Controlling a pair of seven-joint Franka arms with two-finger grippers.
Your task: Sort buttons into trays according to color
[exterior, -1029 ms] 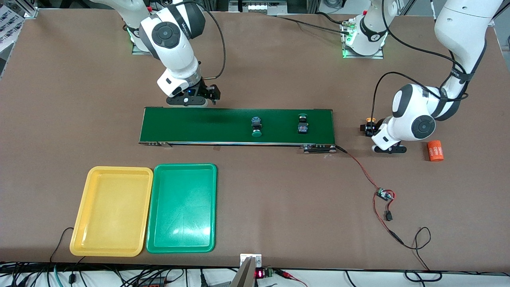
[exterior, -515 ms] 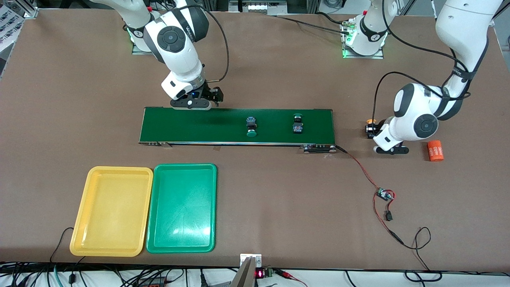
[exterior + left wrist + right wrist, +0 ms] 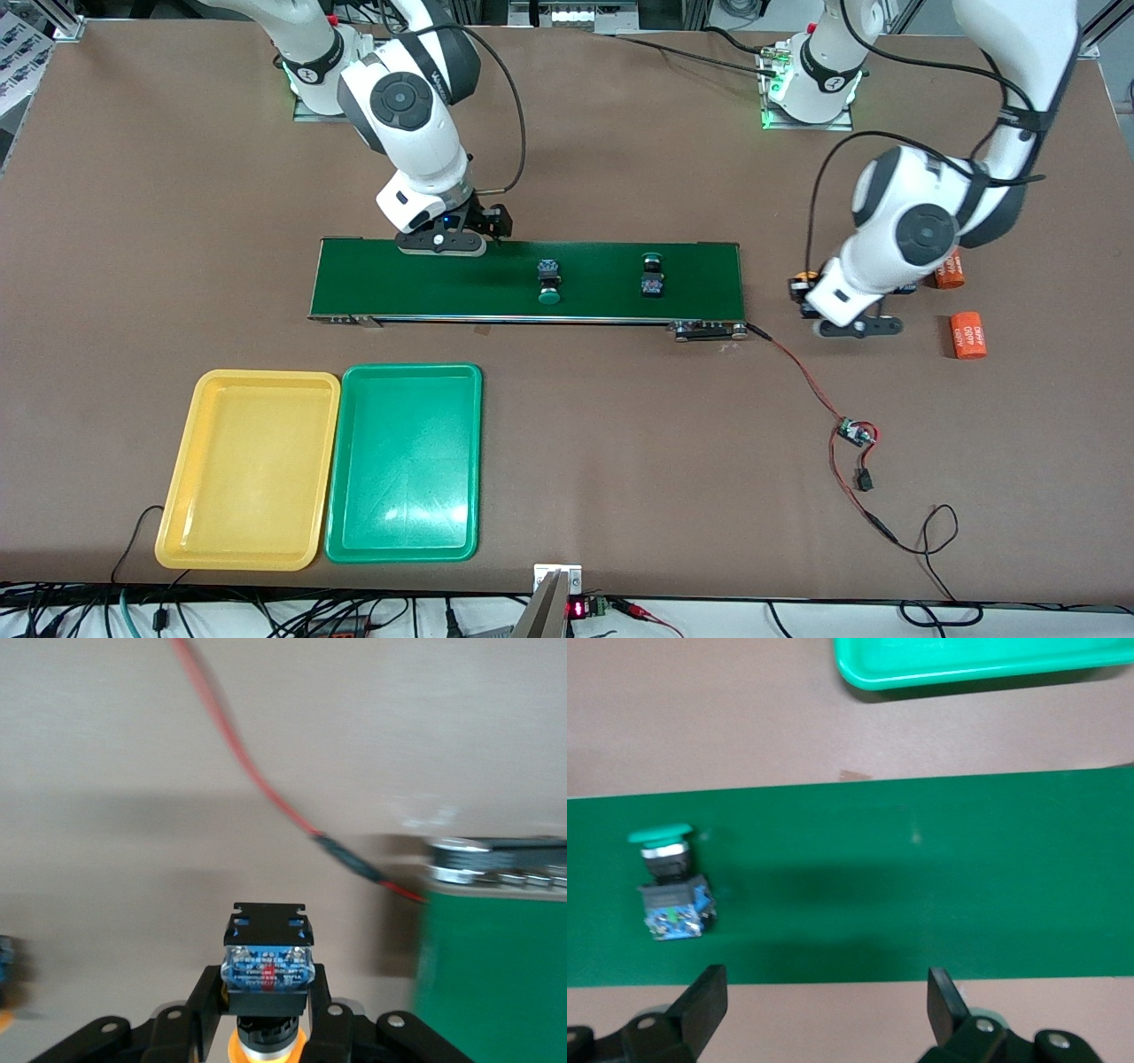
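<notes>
We see both trays (image 3: 248, 470) empty; two green buttons (image 3: 549, 282) on the belt (image 3: 425, 279). Left gripper (image 3: 266, 1028) clamps a yellow button (image 3: 267, 958); right gripper (image 3: 824, 992) open over belt.

Two glossy white arms with dark grey joint caps, looping black cables, black hands

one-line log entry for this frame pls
left end effector: shut on yellow button, off belt end | right end effector: open, over belt edge | belt: two green buttons | trays: no buttons
</notes>
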